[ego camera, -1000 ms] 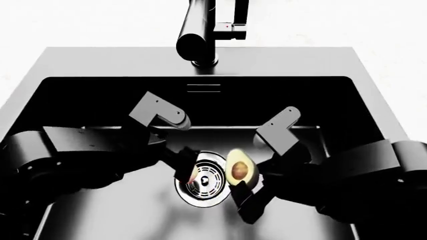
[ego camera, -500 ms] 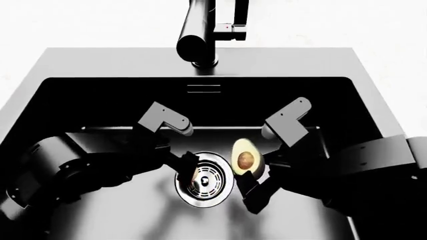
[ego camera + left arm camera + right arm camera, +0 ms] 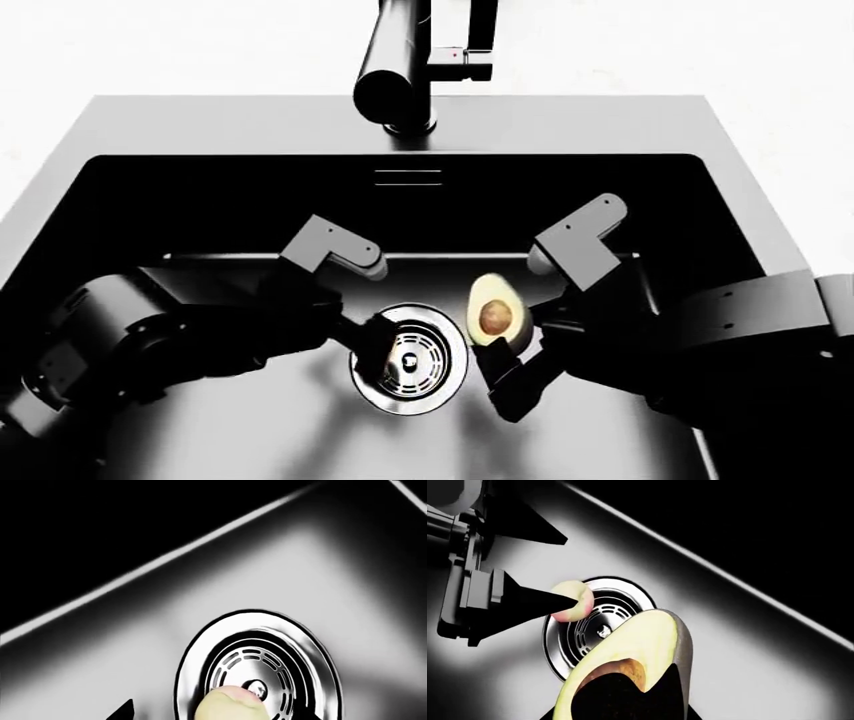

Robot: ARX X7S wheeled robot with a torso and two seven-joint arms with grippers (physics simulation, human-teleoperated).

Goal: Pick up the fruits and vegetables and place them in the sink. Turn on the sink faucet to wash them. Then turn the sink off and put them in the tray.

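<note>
The black sink [image 3: 200, 125] fills the head view, with its steel drain [image 3: 416, 375] in the middle. My left gripper [image 3: 374, 340] hangs over the drain's left edge, open around the small pink-yellow peach [image 3: 571, 600], which also shows in the left wrist view [image 3: 230, 706]. My right gripper [image 3: 514, 352] is shut on the halved avocado [image 3: 497, 312], cut face and brown pit up, held just right of the drain; it also shows in the right wrist view [image 3: 627, 650]. The black faucet [image 3: 394, 60] stands behind the basin with its side lever [image 3: 467, 55]. The tray is out of view.
The basin's back wall has an overflow slot [image 3: 407, 177]. The grey rim runs around the basin, with white counter beyond it. Both forearms reach down into the basin from the left and right sides.
My right gripper has raised the avocado and carried it slightly right and back. My left arm has shifted inward toward the drain, not yet holding the peach.
</note>
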